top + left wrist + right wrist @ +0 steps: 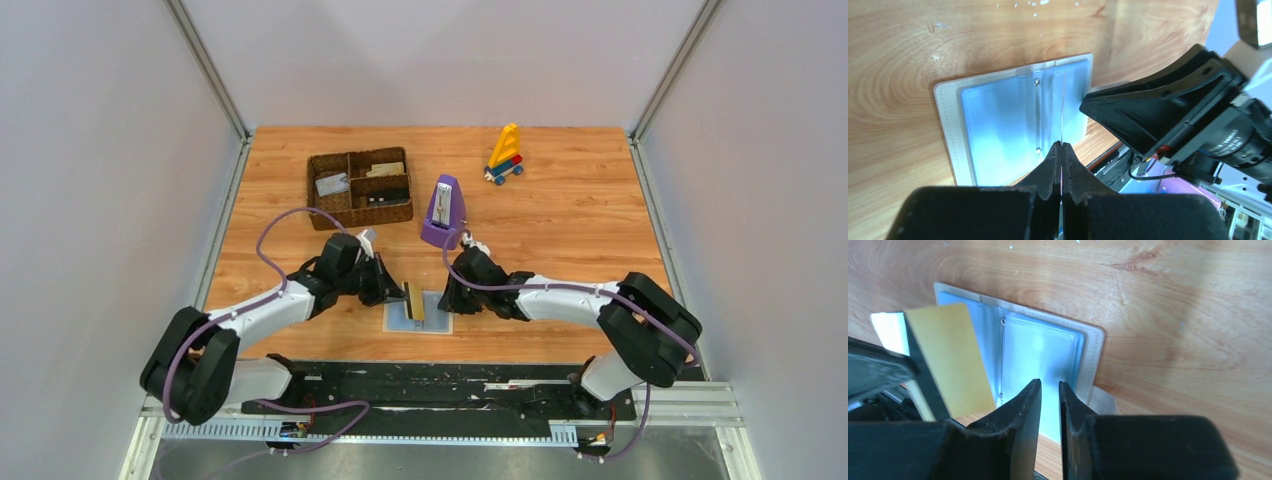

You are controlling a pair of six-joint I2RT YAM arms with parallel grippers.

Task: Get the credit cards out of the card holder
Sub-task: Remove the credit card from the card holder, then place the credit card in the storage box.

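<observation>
Tan card [414,301] on edge above card holder [433,323]
Left gripper [404,296] pinches it, long axis up-down in the top view; right gripper [447,300] slightly parted, empty.

Bright, even overhead light. Glare on glossy light-blue plastic card holder [998,125] ahead of left gripper [1062,147]; its near black fingers [1048,170] and pinched tan credit card [948,360] blur.

Left tool [1061,146] clamped tight, right tool [1050,386] slightly parted
</observation>
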